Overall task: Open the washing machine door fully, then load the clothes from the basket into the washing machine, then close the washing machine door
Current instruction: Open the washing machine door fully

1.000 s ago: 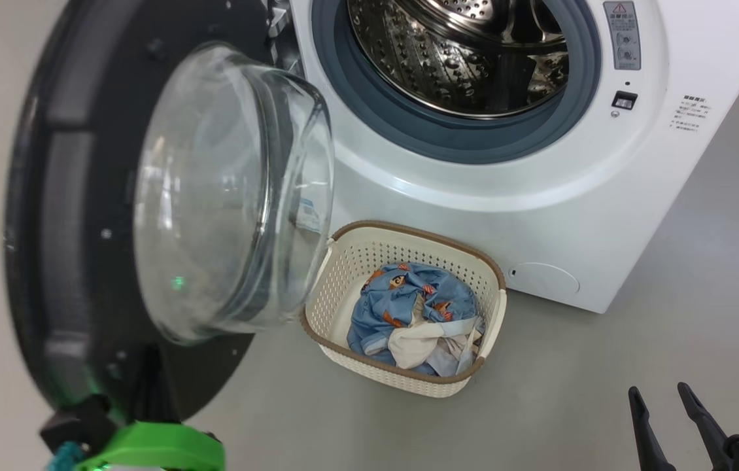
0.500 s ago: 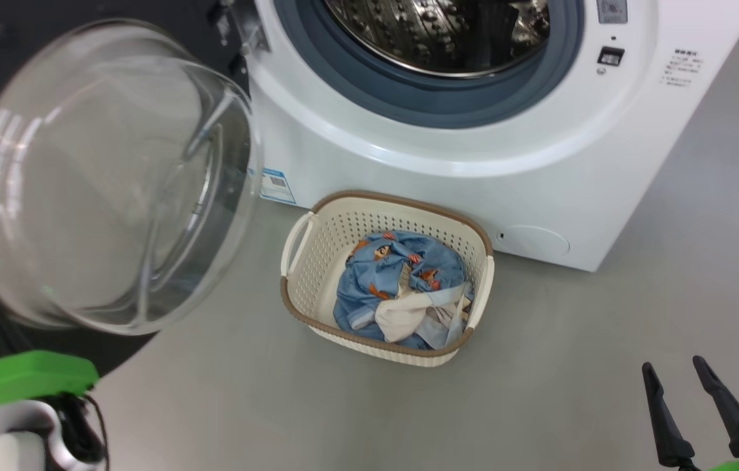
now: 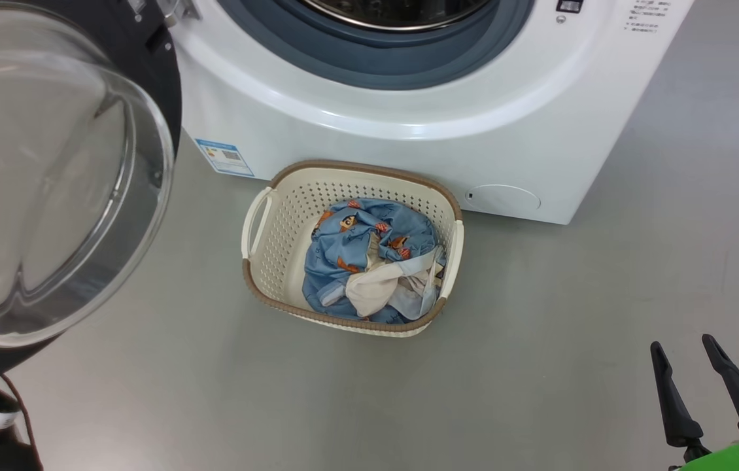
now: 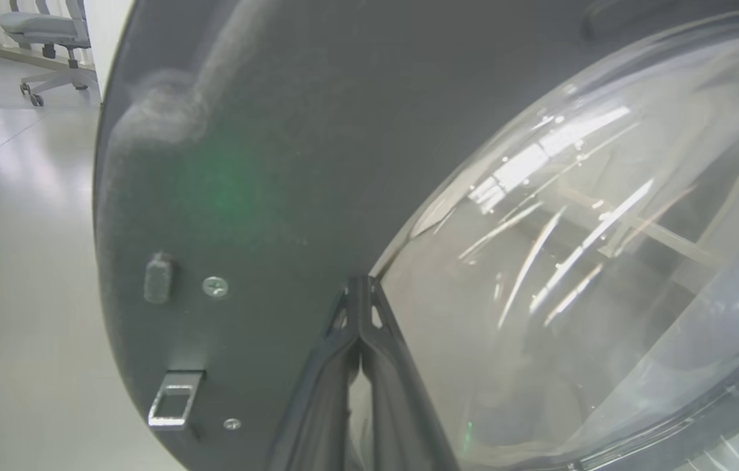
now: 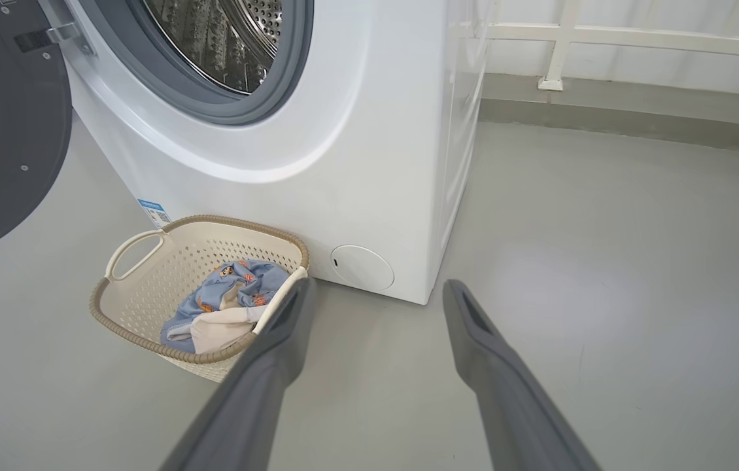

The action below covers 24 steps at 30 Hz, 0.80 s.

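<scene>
Your left gripper [image 4: 360, 286] reaches up along the inner face of the washing machine door [image 4: 245, 163]. Its jaws are pressed together with nothing between them, tips at the edge where the black panel meets the glass bowl [image 4: 572, 261]; you cannot tell whether they touch it. Your right gripper [image 3: 682, 345] hangs at 5 o'clock in the head view, fingers pointing toward 12, jaws spread wide and empty above the grey floor [image 3: 539, 379]. The door stands swung out at 9 o'clock of the washing machine [image 3: 409, 144], hinged at its 1 o'clock edge, with its inner face and bulging glass turned toward you. The basket [image 3: 284, 229] sits on the floor just in front of the machine, at 6 o'clock of the grey-blue gasket [image 3: 376, 62]. Its long axis runs roughly 9 to 3, with a handle at each end. The clothes [image 3: 369, 255] lie heaped in its 3 o'clock half, blue printed fabric with a white garment at the 6 o'clock side.
</scene>
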Motion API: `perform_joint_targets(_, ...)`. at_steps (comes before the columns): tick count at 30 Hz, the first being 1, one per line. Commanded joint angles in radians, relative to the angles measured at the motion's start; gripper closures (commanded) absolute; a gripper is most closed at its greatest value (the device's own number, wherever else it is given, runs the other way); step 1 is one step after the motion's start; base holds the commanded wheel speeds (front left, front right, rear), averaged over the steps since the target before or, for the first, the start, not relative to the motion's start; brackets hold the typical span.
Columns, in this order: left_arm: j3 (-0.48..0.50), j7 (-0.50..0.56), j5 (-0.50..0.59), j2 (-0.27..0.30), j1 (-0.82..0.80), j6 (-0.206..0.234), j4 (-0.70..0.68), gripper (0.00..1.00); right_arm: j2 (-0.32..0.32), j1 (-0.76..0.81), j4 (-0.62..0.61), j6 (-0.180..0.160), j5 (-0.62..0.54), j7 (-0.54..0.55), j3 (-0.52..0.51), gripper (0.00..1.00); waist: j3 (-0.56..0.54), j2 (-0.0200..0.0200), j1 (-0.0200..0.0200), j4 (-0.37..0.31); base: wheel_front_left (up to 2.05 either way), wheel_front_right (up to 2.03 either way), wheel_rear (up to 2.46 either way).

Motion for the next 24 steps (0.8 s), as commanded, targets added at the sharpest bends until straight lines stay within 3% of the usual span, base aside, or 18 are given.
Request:
perform_joint_targets(1,0.033,-0.001,0.027,0.05,-0.034,-0.015,0.008,1.0,-0.012,-0.021,-0.016,0.002,0.004,-0.012,0.023,0.0,-0.001,-0.0001,0.0,-0.004,0.0,0.0,0.0)
perform_joint_targets(11,0.111,-0.001,0.108,0.063,-0.081,-0.056,0.076,1.0,0.006,-0.023,-0.003,0.002,0.006,-0.012,0.029,0.0,-0.037,-0.0001,0.0,0.001,0.0,0.0,0.0)
perform_joint_targets(24,0.128,-0.001,0.146,0.019,-0.031,-0.121,-0.01,1.0,0.042,-0.012,0.013,0.002,0.012,-0.012,0.036,0.0,-0.106,-0.0001,0.0,0.027,0.0,0.0,0.0)
